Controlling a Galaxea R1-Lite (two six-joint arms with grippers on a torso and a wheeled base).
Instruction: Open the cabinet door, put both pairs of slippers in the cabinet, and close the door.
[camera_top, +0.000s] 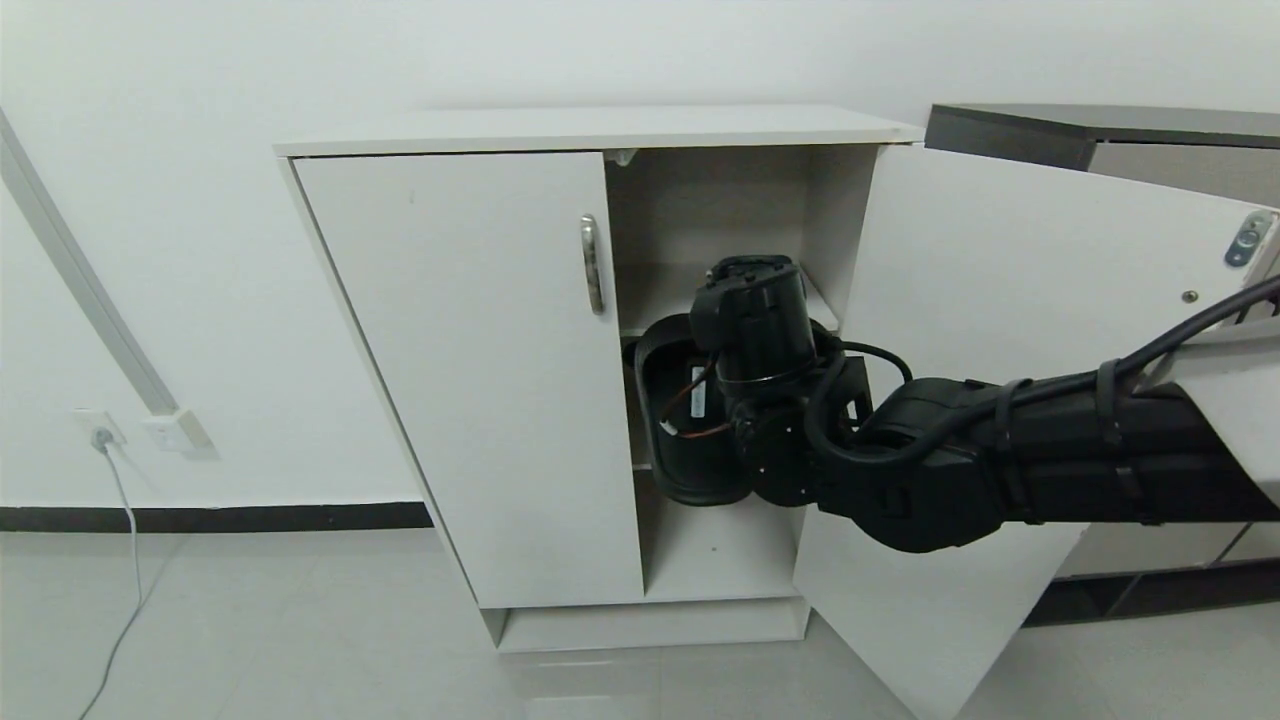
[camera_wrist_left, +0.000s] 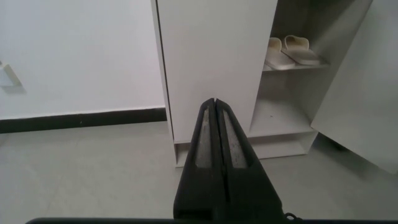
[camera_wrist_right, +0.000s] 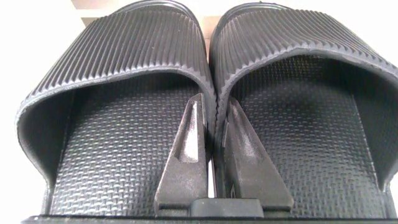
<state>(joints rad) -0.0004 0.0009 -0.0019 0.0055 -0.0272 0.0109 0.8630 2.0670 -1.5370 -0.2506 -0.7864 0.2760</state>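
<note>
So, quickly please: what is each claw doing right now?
Left claw: closed, holding nothing.
Right claw: closed on the pair of black slippers, pinching their inner sides together.

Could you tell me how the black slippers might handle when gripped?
Probably light: the right gripper holds both black slippers by just their adjoining inner walls. They look like moulded rubber, so likely bendy and apt to sag. Their ribbed, textured surface should resist slipping.

Shelf slippers (camera_wrist_left: 292, 51): on a shelf in the cabinet (camera_top: 600, 128).
Gripped slippers (camera_top: 660, 460): side by side, in cabinet opening.
</note>
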